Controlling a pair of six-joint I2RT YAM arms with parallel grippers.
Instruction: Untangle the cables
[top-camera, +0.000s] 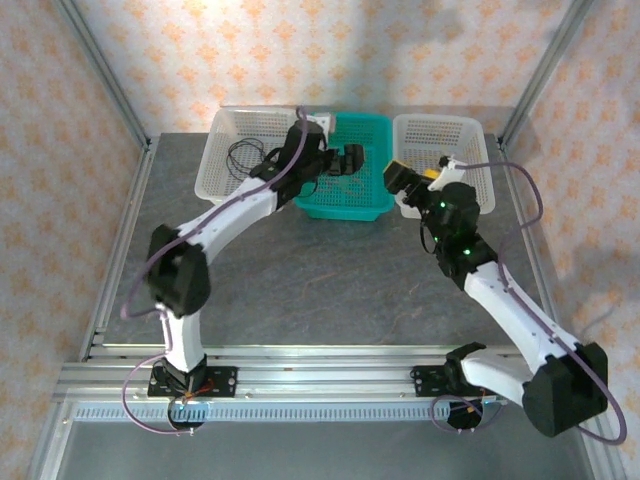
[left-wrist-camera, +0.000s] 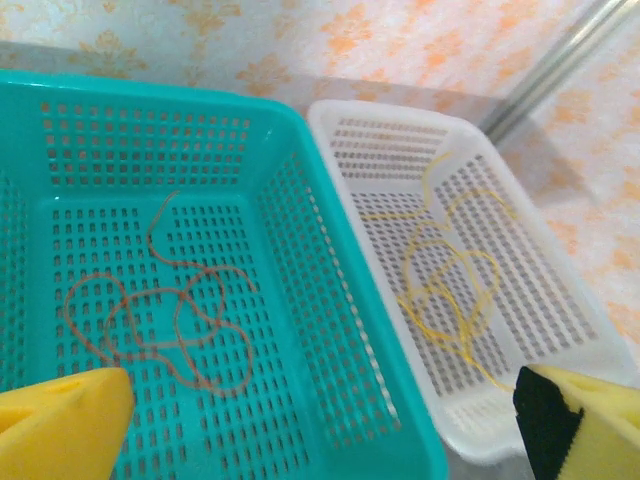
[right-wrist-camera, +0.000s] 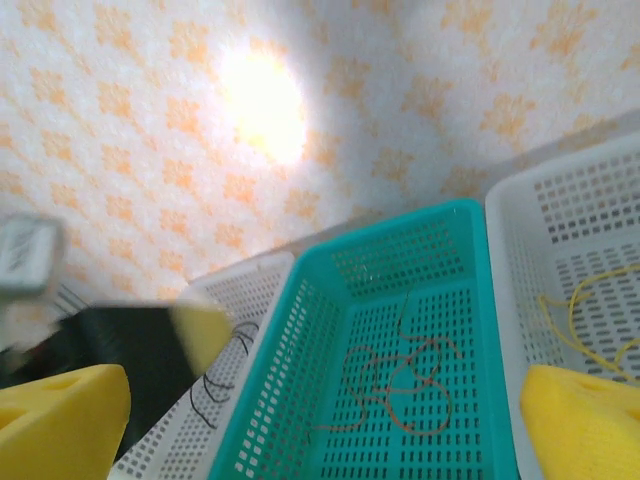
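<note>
Three cables lie apart, one to a basket. The brownish-orange cable (left-wrist-camera: 165, 320) (right-wrist-camera: 405, 385) loops on the floor of the teal basket (top-camera: 345, 205) (left-wrist-camera: 310, 290). A yellow cable (left-wrist-camera: 450, 280) (right-wrist-camera: 590, 310) coils in the right white basket (top-camera: 470, 135) (left-wrist-camera: 400, 110). The black cable (top-camera: 243, 155) (right-wrist-camera: 215, 380) rests in the left white basket (top-camera: 225, 175). My left gripper (top-camera: 347, 160) (left-wrist-camera: 320, 440) hangs over the teal basket, open and holding nothing. To its right, my right gripper (top-camera: 400, 178) (right-wrist-camera: 320, 430) stands open and holding nothing between the teal basket and the right white one.
The three baskets stand side by side along the back of the grey table (top-camera: 330, 280), close to the patterned wall. Metal frame posts (top-camera: 105, 80) rise at the back corners. The left arm (top-camera: 230, 215) stretches diagonally across the table's left half.
</note>
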